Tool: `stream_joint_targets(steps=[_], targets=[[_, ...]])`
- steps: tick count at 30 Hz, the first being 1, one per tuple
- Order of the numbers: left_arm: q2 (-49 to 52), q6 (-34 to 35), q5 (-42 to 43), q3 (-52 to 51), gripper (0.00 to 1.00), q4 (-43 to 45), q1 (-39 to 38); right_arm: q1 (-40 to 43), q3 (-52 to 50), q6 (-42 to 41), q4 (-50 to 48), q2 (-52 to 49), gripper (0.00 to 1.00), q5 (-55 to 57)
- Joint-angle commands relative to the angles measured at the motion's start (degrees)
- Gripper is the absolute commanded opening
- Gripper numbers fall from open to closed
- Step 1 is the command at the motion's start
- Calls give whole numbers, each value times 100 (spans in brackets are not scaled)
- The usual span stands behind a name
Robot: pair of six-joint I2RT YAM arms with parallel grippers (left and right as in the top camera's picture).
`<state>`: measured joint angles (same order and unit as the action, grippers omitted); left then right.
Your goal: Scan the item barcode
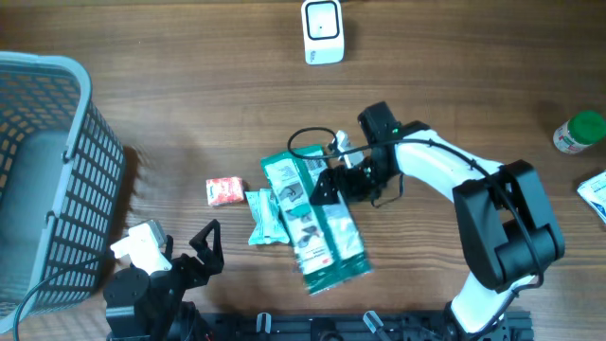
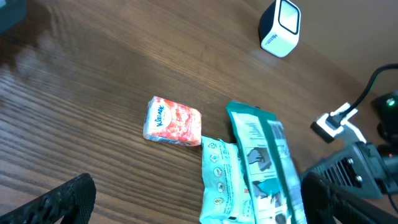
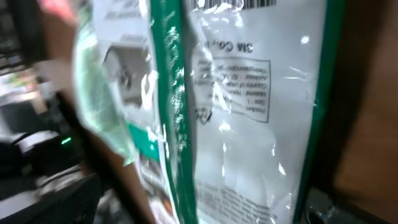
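A long green-and-white 3M package (image 1: 317, 223) lies flat in the middle of the table. My right gripper (image 1: 329, 185) is down at its upper end, open. In the right wrist view the package (image 3: 249, 112) fills the frame between the spread fingers, with a barcode (image 3: 230, 4) at the top edge. The white scanner (image 1: 323, 31) stands at the far edge of the table. My left gripper (image 1: 204, 248) hovers open near the front left, holding nothing. Its view shows a red tissue pack (image 2: 173, 121), a mint pack (image 2: 221, 180), the package (image 2: 267, 162) and the scanner (image 2: 280, 26).
A grey mesh basket (image 1: 57, 170) stands at the left edge. The mint pack (image 1: 265, 216) and the red tissue pack (image 1: 224, 191) lie left of the package. A green-capped bottle (image 1: 579, 133) and a white packet (image 1: 595, 194) sit at the far right.
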<state>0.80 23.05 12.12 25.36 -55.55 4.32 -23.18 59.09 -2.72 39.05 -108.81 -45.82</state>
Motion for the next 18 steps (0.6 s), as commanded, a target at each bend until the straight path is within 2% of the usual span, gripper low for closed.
stream_joint_targets(steps=[1, 4, 5, 6, 7, 8, 12, 15, 18], targets=[[-42, 31, 92, -9, 100, 15, 31, -286, -553, -87, 66, -531, 100, 210], [-42, 31, 92, -9, 100, 15, 31, -422, -553, -328, -55, -535, 98, 210], [-42, 28, 90, -9, 100, 15, 31, -472, -555, -402, -111, -535, 83, 208], [-42, 31, 90, -9, 100, 15, 31, -531, -555, -518, -203, -535, 50, 229], [-42, 31, 92, -9, 100, 15, 31, -597, -555, -614, -293, -535, 13, 232], [-42, 31, 92, -9, 100, 15, 31, -664, -555, -697, -417, -535, 4, 227], [-42, 31, 92, -9, 100, 15, 31, -769, -463, -927, -1010, -498, 5, 229], [-42, 31, 92, -9, 100, 15, 31, -643, -61, -538, -682, -166, 5, 216], [-42, 31, 92, -9, 100, 15, 31, -573, 466, 212, -33, 619, 5, 61]])
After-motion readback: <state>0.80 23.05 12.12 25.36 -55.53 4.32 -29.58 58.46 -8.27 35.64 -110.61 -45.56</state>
